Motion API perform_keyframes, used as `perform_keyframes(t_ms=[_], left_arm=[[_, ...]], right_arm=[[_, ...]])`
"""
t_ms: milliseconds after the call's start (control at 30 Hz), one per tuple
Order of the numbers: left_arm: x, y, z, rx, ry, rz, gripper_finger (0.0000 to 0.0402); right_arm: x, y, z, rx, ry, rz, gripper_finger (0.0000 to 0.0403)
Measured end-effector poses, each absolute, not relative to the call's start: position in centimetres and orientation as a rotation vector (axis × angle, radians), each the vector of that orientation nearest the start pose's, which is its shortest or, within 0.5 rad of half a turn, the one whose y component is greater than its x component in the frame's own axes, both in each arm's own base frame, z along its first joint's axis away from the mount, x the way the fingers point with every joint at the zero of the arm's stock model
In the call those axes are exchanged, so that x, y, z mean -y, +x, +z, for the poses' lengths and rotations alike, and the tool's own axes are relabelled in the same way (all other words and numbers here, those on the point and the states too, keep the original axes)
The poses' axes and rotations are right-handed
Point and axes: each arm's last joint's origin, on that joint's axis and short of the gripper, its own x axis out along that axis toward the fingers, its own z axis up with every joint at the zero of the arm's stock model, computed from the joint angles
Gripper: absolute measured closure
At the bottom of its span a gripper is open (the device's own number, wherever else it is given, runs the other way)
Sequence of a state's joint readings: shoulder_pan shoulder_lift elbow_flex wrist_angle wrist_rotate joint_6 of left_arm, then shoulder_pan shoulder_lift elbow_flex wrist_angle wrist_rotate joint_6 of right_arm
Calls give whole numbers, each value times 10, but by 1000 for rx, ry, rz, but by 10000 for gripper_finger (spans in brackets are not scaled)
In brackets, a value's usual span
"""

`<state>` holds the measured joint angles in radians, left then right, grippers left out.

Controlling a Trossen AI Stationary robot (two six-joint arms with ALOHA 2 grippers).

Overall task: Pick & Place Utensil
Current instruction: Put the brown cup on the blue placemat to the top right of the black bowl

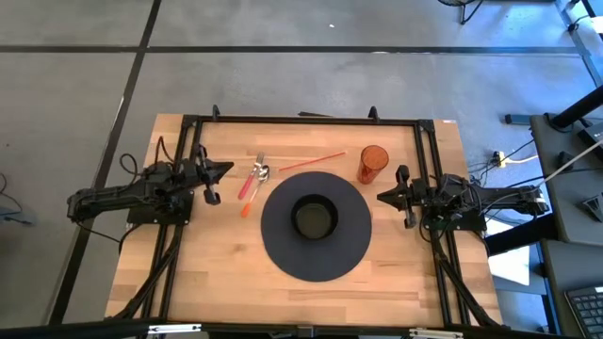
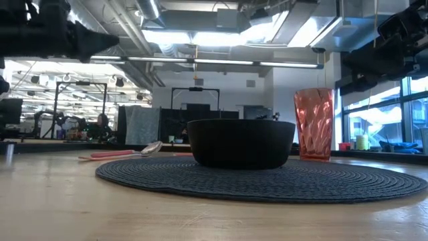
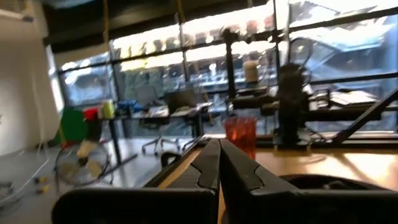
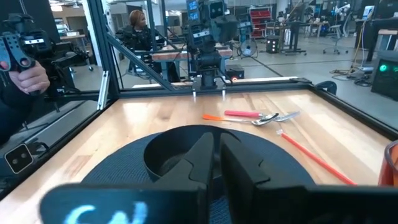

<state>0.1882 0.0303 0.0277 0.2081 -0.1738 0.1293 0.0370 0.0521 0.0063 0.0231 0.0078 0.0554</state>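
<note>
Both grippers, left (image 1: 222, 170) and right (image 1: 384, 197), are waiting with jaws pressed together; reaching unopened risks scattering the crowded spoon (image 1: 257, 177) and fork (image 1: 252, 176).

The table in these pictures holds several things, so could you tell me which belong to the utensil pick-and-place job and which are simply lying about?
Likely part of the job:
- spoon
- fork
- black bowl
- round mat
- left gripper, shut, hanging left of the utensils
- right gripper, shut, hanging right of the mat

Probably just lying about:
- orange cup
- orange straw
</note>
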Motion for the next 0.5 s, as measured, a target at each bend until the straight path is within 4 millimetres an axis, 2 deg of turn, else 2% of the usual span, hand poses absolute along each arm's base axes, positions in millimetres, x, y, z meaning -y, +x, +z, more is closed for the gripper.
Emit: perform_keyframes(t_ms=[500], left_arm=[[-25,93,187,150,70,443,400]], right_arm=[[-4,100,164,-24,41,30,373]])
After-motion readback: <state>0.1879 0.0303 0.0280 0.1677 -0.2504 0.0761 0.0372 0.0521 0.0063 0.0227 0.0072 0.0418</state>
